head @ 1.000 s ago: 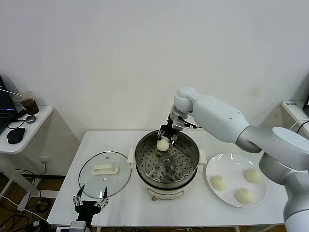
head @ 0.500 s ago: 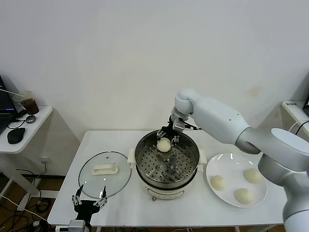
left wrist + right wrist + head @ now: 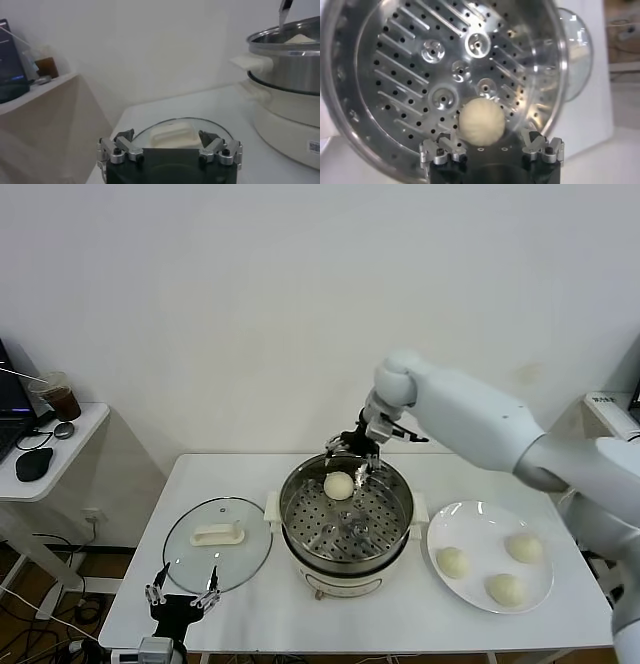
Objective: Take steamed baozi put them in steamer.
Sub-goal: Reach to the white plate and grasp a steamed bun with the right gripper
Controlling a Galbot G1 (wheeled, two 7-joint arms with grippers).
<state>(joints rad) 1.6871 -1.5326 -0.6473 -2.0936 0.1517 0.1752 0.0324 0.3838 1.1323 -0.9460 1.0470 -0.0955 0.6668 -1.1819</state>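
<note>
— Since a second earlier, what had moved?

— Right gripper (image 3: 357, 452) had let go: its fingers had spread and lifted clear of the baozi (image 3: 339, 485), which now lay on the perforated floor of the steamer (image 3: 346, 514), toward the pot's 11 o'clock. The arm had risen a little above the back rim.

— What did the wrist cameras add?

— The right wrist view looked straight down into the pot and showed the bun (image 3: 481, 128) sitting free between the spread fingertips, with neither finger touching it. The head view alone showed three more buns (image 3: 452, 561) on the white plate (image 3: 440, 535) at the steamer's 3 o'clock; the glass lid (image 3: 217, 543) at its 9 o'clock showed in the left wrist view too. The left wrist view showed the left gripper (image 3: 170, 150) released and empty, low at the table's near edge beside the lid.

— How did the bun look?

— Pale cream, smooth, domed, with faint pleats radiating from its crown.
</note>
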